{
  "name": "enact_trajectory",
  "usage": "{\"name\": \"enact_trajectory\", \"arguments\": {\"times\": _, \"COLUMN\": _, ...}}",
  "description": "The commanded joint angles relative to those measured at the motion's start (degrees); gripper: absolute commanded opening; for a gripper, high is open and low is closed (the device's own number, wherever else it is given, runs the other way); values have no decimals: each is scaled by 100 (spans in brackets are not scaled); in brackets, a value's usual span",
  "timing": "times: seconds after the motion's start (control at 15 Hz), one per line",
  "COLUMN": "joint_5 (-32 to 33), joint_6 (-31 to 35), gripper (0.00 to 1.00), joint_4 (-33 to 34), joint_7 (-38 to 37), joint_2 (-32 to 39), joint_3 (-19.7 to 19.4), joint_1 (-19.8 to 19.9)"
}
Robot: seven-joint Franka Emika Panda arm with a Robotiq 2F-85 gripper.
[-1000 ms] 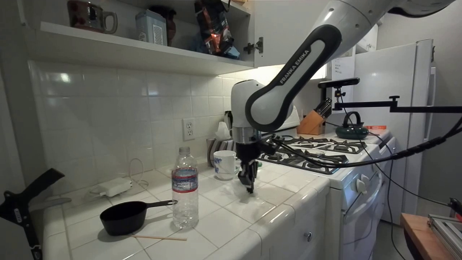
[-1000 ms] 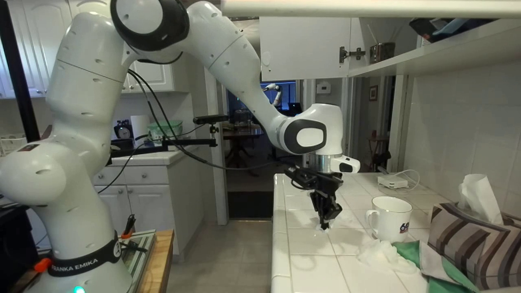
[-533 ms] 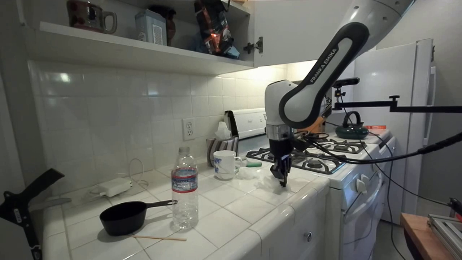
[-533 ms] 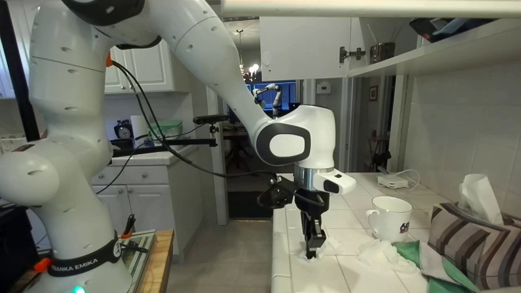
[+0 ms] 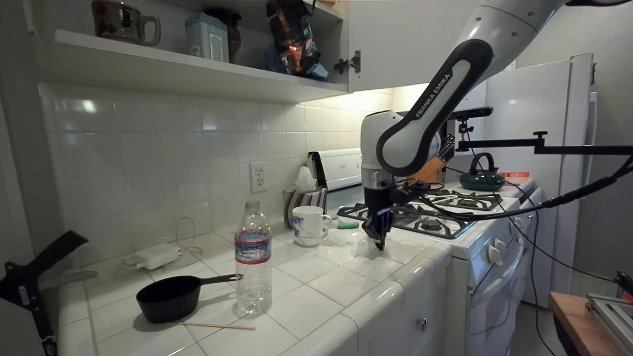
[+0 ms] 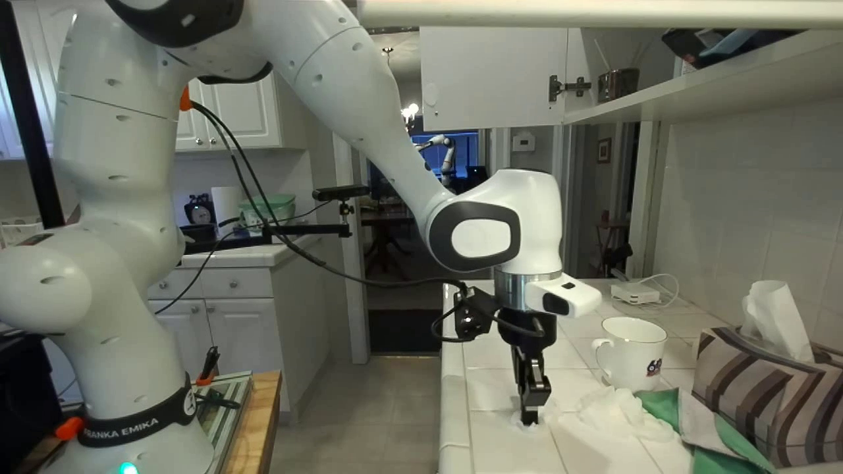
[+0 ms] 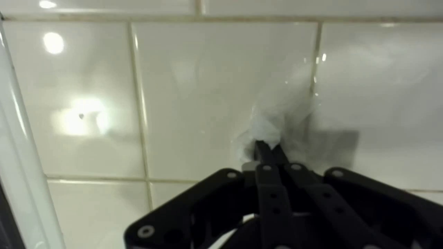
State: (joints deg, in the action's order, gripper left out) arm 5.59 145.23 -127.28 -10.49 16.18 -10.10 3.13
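My gripper point(image 7: 271, 147) points down at the white tiled counter point(image 7: 207, 86), its fingers pressed together around a crumpled white tissue point(image 7: 264, 129). Part of the tissue spreads out ahead of the fingertips and lies against the tiles, blurred. In an exterior view the black gripper point(image 6: 529, 421) reaches the counter near its front edge, with a bit of tissue point(image 6: 519, 421) showing at the tips. A white mug point(image 6: 632, 355) and a second crumpled white tissue point(image 6: 622, 415) lie between the gripper and the wall.
A striped tissue box point(image 6: 764, 388) and a green cloth point(image 6: 721, 428) are near the mug. A gas stove point(image 5: 430, 225) adjoins the counter. Farther along stand a plastic bottle point(image 5: 253, 282), a black pan point(image 5: 168, 299) and a thin stick point(image 5: 217, 326). An open shelf point(image 5: 198, 64) hangs above.
Over the counter my gripper has slid toward the stove, then a little toward the wall, and the tissue has travelled along with it. The mug, bottle and pan have stayed put.
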Motion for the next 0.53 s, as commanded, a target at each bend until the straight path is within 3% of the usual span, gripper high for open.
{"name": "enact_trajectory", "arguments": {"times": 0.0, "joint_5": 199, "joint_6": -143, "gripper": 0, "joint_4": 811, "joint_7": -366, "joint_2": 455, "joint_3": 93, "joint_1": -233}}
{"name": "enact_trajectory", "arguments": {"times": 0.47, "joint_5": 494, "joint_6": -94, "gripper": 0, "joint_4": 1563, "joint_7": -486, "joint_2": 896, "joint_3": 266, "joint_1": -812}}
